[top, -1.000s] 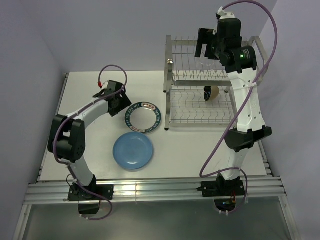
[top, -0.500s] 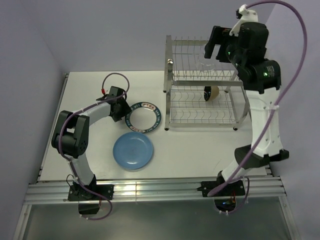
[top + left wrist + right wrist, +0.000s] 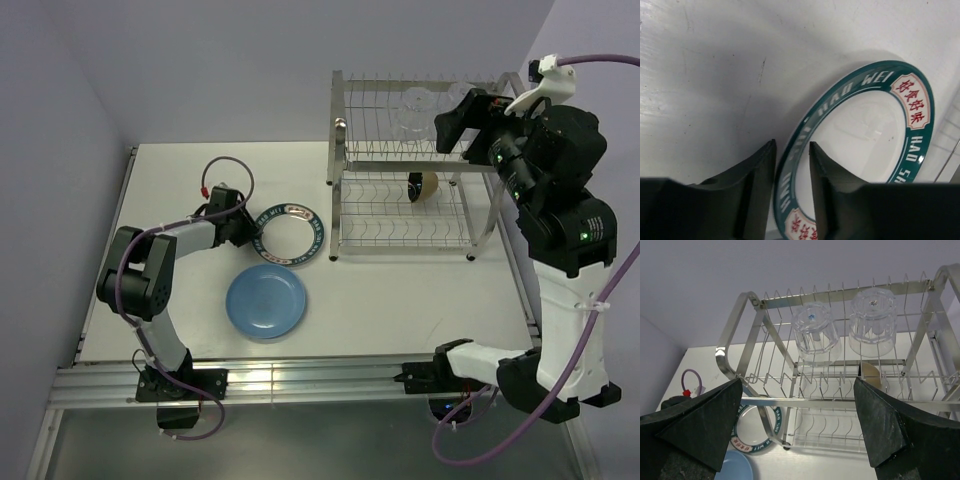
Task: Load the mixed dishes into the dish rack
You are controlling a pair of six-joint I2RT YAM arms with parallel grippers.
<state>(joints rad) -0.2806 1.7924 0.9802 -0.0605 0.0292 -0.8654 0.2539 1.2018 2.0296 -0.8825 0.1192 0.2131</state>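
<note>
The white plate with the teal lettered rim (image 3: pixel 300 212) lies flat on the table, left of the dish rack (image 3: pixel 420 76). My left gripper (image 3: pixel 248 228) is open, its jaws narrowly parted astride the plate's left rim (image 3: pixel 791 145); the plate (image 3: pixel 855 135) fills about the right half of that view. The light-blue plate (image 3: pixel 266 301) lies nearer me. Two clear glasses (image 3: pixel 816 332) (image 3: pixel 873 320) stand upside down on the rack's upper tier (image 3: pixel 798 403). The black bowl (image 3: pixel 424 185) rests on the lower tier. My right gripper (image 3: pixel 455 118) is wide open and empty, above the rack's right side (image 3: pixel 798 380).
The rack takes up the table's back right. A purple cable loop (image 3: pixel 228 170) stands over the left wrist. Walls close in behind and on both sides. An aluminium rail (image 3: pixel 320 380) runs along the near edge.
My right gripper has drawn back to the right from over the upper tier, empty. My left gripper has slid to the lettered plate's left rim. The plates have not moved.
</note>
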